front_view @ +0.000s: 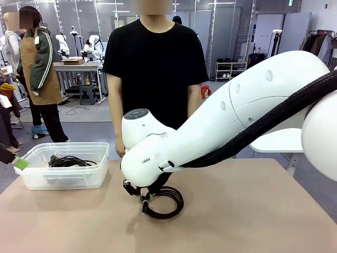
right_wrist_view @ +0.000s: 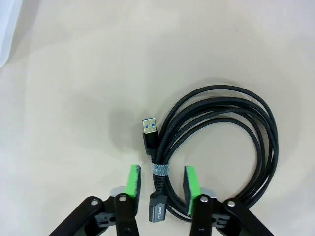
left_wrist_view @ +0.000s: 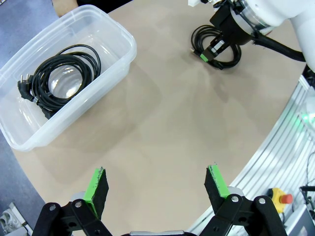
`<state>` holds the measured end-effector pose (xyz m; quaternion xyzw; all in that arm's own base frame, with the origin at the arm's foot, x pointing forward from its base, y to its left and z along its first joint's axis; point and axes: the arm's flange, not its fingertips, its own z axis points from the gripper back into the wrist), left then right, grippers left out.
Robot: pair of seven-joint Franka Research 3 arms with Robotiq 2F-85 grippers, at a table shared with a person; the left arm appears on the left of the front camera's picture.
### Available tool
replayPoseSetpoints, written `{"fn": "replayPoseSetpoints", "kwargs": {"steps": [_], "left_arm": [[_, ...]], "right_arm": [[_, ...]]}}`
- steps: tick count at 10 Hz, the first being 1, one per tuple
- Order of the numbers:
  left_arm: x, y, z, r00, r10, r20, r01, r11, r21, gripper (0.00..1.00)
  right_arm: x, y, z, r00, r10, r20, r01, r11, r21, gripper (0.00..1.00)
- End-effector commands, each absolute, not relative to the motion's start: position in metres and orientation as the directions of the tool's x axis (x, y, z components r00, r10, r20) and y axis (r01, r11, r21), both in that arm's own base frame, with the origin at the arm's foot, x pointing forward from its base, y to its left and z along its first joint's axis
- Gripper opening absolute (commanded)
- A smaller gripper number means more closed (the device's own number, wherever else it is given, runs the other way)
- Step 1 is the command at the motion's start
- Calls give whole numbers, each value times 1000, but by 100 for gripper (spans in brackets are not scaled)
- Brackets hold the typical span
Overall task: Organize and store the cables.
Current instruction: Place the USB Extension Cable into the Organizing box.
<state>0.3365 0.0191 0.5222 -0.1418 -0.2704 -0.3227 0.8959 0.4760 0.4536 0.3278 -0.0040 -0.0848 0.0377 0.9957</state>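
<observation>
The right gripper (right_wrist_view: 162,183), partly open, straddles a coiled cable's (right_wrist_view: 221,132) tied end without gripping; closing off-centre could miss it.

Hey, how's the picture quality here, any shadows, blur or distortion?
Front view: the near white arm looms large; the background is sharp. Left wrist view: wide-angle bending at the table edge, soft shadow beside the clear bin. Right wrist view: crisp coiled cable, faint shadows.

Beige table (front_view: 253,211). Clear plastic tub (front_view: 66,166) at far left, one coiled cable inside. Second coiled cable (front_view: 164,203) lies flat near the centre.
</observation>
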Motion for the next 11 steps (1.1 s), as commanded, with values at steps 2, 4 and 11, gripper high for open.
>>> {"fn": "replayPoseSetpoints", "kwargs": {"steps": [2, 4, 11], "left_arm": [[335, 16, 523, 655, -490, 575, 637, 767, -73, 100], [335, 16, 523, 655, -490, 575, 637, 767, -73, 100], [324, -21, 546, 665, -512, 544, 681, 714, -160, 100]], "right_arm": [[473, 449, 331, 981, 47, 188, -50, 999, 12, 94], [471, 436, 342, 978, 78, 193, -88, 995, 45, 100], [454, 293, 430, 854, 394, 341, -468, 867, 170, 100]]}}
